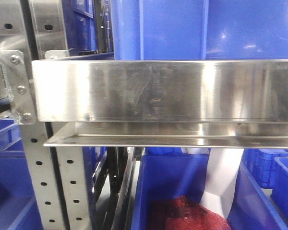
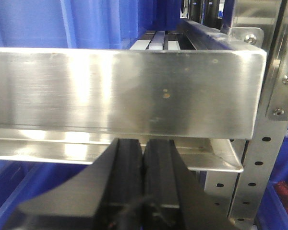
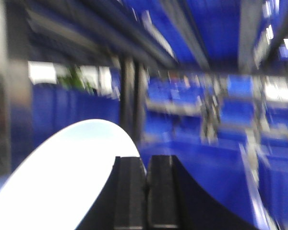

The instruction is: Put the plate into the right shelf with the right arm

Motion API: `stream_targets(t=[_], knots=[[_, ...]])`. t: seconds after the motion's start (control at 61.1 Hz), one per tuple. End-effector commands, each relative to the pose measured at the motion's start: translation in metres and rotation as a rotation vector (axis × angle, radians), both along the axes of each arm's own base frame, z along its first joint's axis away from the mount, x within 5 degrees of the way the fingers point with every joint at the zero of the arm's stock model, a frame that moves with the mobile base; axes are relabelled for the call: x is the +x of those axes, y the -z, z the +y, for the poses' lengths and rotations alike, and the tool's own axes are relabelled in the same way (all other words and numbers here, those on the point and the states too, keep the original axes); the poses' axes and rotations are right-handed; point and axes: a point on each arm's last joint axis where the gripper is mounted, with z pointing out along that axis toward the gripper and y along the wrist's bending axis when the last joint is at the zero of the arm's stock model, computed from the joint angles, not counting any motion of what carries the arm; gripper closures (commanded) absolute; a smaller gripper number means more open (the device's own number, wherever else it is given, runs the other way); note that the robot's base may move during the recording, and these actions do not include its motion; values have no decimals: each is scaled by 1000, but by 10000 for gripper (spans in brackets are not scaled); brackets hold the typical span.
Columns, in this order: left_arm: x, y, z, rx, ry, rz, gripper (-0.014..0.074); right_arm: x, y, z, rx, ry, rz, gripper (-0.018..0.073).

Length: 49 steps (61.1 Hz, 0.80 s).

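Low in the right wrist view, the plate (image 3: 62, 177) fills the left corner, and its curved edge runs up to the left finger of the right gripper (image 3: 145, 191). The two black fingers stand close together with only a thin dark slit between them. The blur hides whether they pinch the plate's rim. Blurred blue bins (image 3: 201, 158) lie beyond.

The left gripper (image 2: 143, 167) is pressed together on nothing, just in front of the steel front rail of the shelf (image 1: 158, 91). A tall blue bin (image 1: 182, 28) stands on that level. Beneath the rail, a lower bin (image 1: 168, 182) holds a red mesh bundle (image 1: 182, 213). A white strip (image 1: 225, 177) rises from the bin toward the rail, and I cannot tell what it is.
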Motion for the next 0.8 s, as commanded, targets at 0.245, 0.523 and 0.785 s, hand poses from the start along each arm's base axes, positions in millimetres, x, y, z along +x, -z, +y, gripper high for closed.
stream_targets(t=[0.245, 0.523, 0.785], knots=[[0, -6, 2, -9, -18, -87, 643, 34, -83, 19, 18, -20, -136, 529], [0, -6, 2, -9, -18, -87, 643, 122, -123, 43, -14, 68, -44, 529], [0, -6, 2, -9, -18, -87, 643, 210, -100, 37, -66, 209, 119, 529]])
